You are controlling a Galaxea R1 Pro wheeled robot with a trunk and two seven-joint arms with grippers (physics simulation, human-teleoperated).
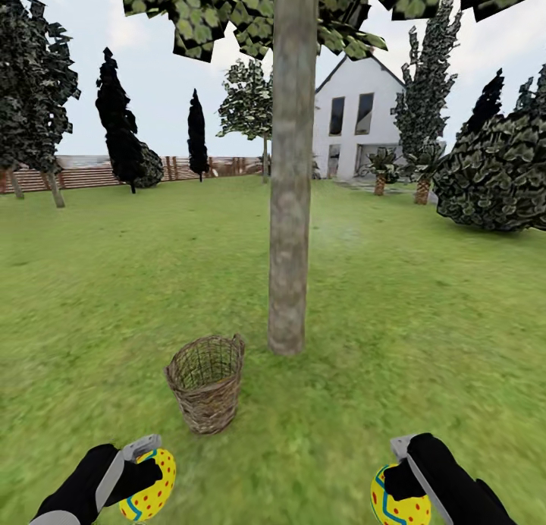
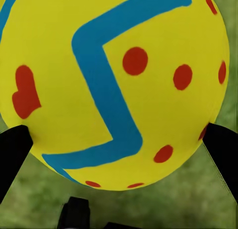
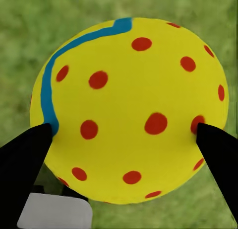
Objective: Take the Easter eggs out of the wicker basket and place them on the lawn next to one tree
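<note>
A brown wicker basket (image 1: 206, 382) stands on the lawn (image 1: 425, 343) just left of a tree trunk (image 1: 291, 206). Its inside is hidden by the weave, so I cannot tell whether an egg lies in it. At the lower left of the head view, my left gripper (image 1: 144, 476) is shut on a yellow Easter egg (image 1: 152, 487) with blue zigzag and red dots; that egg (image 2: 114, 85) sits between the black fingers (image 2: 12, 154) in the left wrist view. My right gripper (image 1: 394, 483), at the lower right, is shut on another egg (image 1: 398, 502), which the right wrist view also shows (image 3: 129, 110).
A large dark bush (image 1: 493, 176) sits at the right. A white house (image 1: 360, 119) stands behind, with a wooden fence (image 1: 91, 172) and dark cypresses (image 1: 117, 127) at the back left. Open grass lies all around the trunk and basket.
</note>
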